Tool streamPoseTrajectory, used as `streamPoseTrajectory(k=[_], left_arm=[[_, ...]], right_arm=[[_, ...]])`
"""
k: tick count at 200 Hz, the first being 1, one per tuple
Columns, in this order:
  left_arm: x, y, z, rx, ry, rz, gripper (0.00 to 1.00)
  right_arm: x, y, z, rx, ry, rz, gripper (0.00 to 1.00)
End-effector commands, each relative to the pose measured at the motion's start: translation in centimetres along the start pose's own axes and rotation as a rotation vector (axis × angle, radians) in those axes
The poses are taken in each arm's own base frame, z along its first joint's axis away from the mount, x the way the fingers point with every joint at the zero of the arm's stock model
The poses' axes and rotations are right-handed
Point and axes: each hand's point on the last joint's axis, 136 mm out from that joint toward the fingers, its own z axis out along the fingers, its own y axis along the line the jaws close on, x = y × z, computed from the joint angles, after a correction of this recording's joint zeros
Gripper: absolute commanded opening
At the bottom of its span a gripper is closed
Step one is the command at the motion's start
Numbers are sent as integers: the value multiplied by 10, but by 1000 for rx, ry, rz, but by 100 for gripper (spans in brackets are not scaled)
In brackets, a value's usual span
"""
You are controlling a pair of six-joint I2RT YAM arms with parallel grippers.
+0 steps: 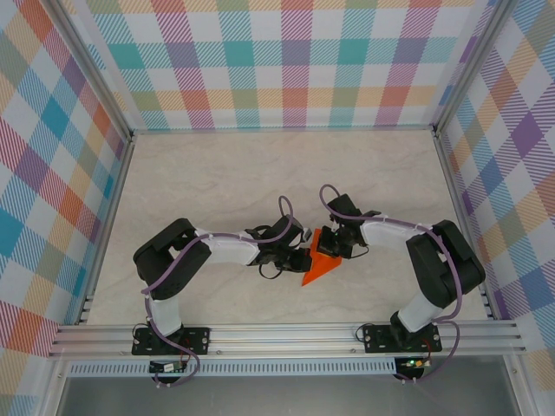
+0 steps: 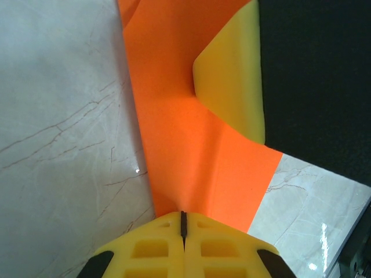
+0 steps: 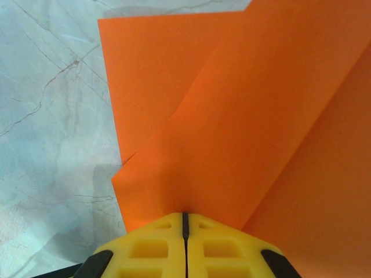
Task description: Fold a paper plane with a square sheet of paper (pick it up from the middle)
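The orange sheet of paper (image 1: 319, 269) is folded into a pointed wedge, like a rough paper plane, with its tip toward the near left. It lies low over the marble table (image 1: 217, 182) between both grippers. My left gripper (image 1: 300, 254) is shut on its left edge. In the left wrist view the yellow jaws (image 2: 184, 218) meet with the creased paper (image 2: 185, 145) pinched between them. My right gripper (image 1: 336, 246) is shut on the other side. In the right wrist view its jaws (image 3: 185, 219) clamp overlapping layers of the paper (image 3: 243, 116). One right fingertip (image 2: 232, 75) presses on the paper.
Plaid walls and aluminium rails (image 1: 286, 336) enclose the table on all sides. The two arms bend inward and meet near the table's front centre, wrists almost touching. Bare marble (image 3: 52, 116) lies on each side of the paper.
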Motion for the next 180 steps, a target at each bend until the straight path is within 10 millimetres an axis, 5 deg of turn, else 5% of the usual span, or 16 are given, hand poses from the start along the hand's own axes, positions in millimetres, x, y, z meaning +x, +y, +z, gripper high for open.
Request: streamPoseTrajectory(k=[1,64,130,180], left_arm=[[14,19,-8,-78,58,-35,3],[-25,-3,-36,-22,-90,-78,9],[-31,-28,-27,150,-86,-140,13],[-18,-21,-15,165,-32,-170,9]], right_arm=[[7,-26,9,76,4,25,6],[15,-35,14,79,17,33,6],[16,-35,15,72,18,35,6],[17,-35,15,70,18,41,6]])
